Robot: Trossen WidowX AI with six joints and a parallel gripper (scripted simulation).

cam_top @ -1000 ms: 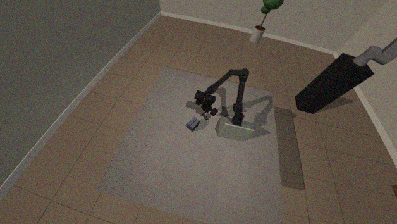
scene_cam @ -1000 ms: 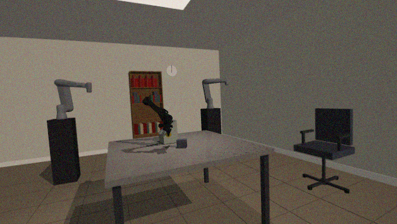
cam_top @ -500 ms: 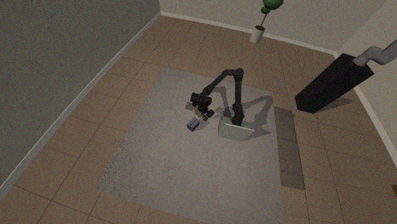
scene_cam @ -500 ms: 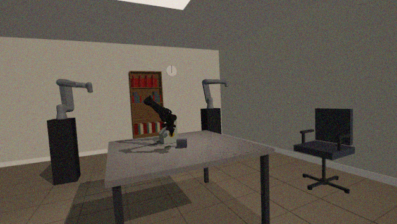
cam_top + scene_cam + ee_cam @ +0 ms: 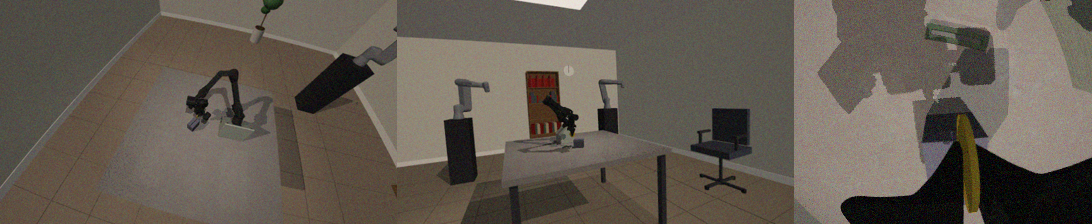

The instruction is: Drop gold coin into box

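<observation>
Coin [image 5: 968,165] comes first in the wrist view: a gold disc seen edge-on, pinched between the dark fingers of the hand [image 5: 968,192], its upper part sticking out past their tips. Just beyond the coin's free edge, and below it, lies the grey box [image 5: 948,129]; the coin's tip overlaps the box's dark top face, but whether it touches the lid or lines up with the slot cannot be told. Farther from the coin, past the box, the dark-green holder [image 5: 946,32] lies on the pale surface [image 5: 861,136], with nothing standing in it. From the top view the hand [image 5: 198,116] hangs right over the box [image 5: 193,124], a speck of gold showing between them, and the arm [image 5: 225,85] rises behind to its base plate [image 5: 235,131]. In the exterior view the box [image 5: 578,143] sits on the surface [image 5: 599,152] just beside the lowered hand [image 5: 571,132].
</observation>
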